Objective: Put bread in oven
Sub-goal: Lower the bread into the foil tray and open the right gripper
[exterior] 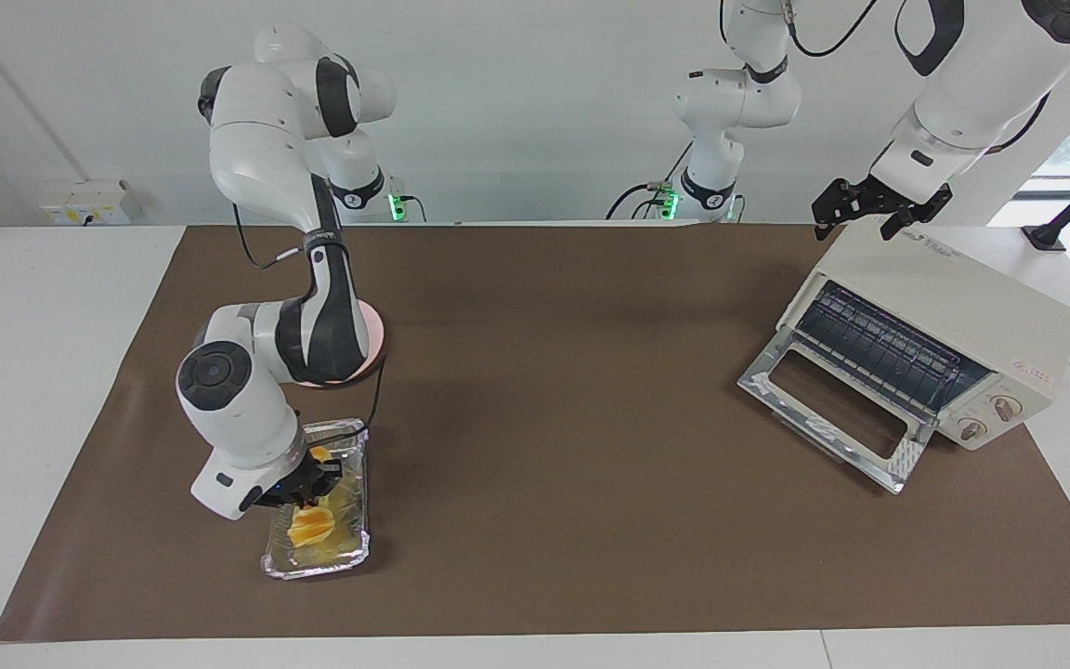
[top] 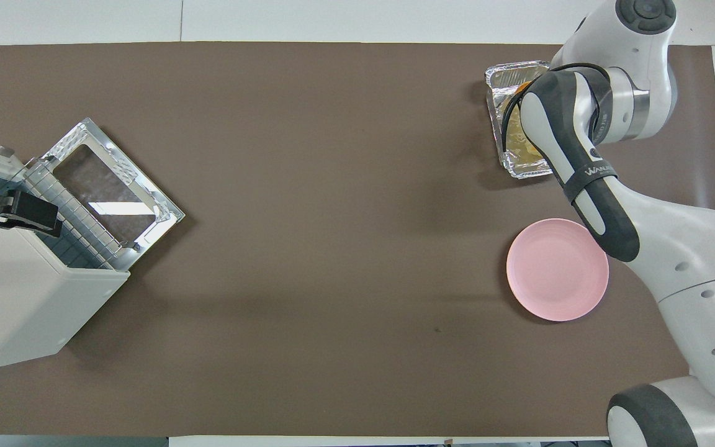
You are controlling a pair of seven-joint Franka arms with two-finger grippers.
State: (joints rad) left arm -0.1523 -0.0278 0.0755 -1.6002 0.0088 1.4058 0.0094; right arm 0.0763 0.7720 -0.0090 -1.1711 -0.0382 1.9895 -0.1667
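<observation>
The bread (exterior: 309,528), a small yellow-orange ridged loaf, is in the silver foil tray (exterior: 349,557) at the right arm's end of the table. My right gripper (exterior: 314,494) reaches down into the tray and is shut on the bread, whose ends stick out on either side of the fingers. In the overhead view the right arm covers the bread and much of the foil tray (top: 506,77). The cream-white oven (exterior: 953,316) stands at the left arm's end with its glass door (exterior: 832,409) folded down open. My left gripper (exterior: 879,209) waits open over the oven's top.
A round pink plate (top: 556,270) lies nearer to the robots than the foil tray, partly under the right arm. A brown mat (exterior: 544,418) covers the table between tray and oven. The oven (top: 16,292) has a wire rack (top: 66,217) inside.
</observation>
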